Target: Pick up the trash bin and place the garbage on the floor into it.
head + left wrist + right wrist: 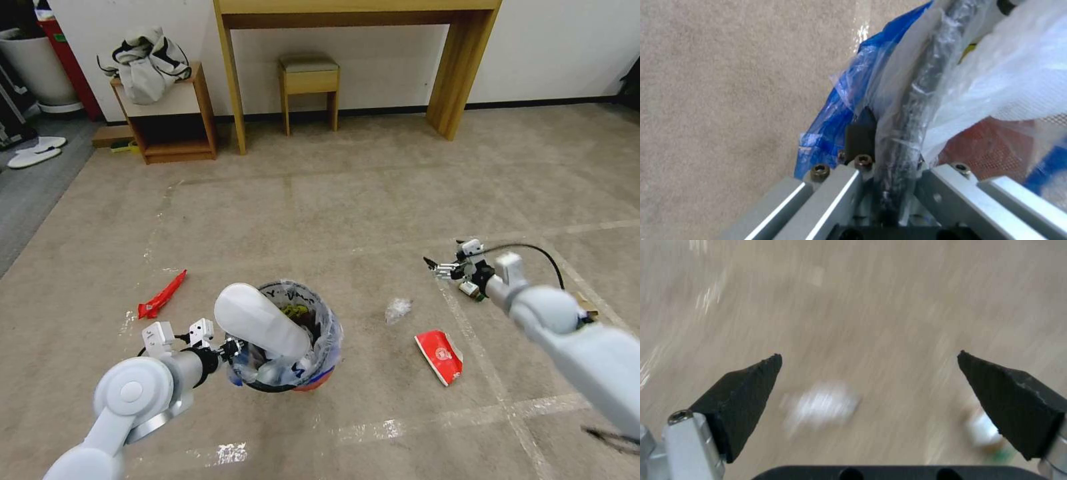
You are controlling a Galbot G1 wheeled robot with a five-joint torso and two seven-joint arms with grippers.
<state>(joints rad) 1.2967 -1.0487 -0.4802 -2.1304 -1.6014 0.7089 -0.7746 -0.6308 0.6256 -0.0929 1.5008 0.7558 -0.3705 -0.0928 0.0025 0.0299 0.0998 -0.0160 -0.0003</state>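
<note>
We see the left tool (230, 350) clamped on the rim of the trash bin (313, 380) (bag-lined, already holding litter), above the floor (333, 200). Right of the bin lie crumpled tissue (398, 309) and a red wrapper (439, 356); beyond them the right tool (869, 386) hovers, fingers apart.

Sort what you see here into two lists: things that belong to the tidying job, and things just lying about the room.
Job: trash bin, red wrapper, crumpled tissue, red packet, left pincer, right pincer.

Lying about: stool, side cabinet, grey bag, wooden table.
</note>
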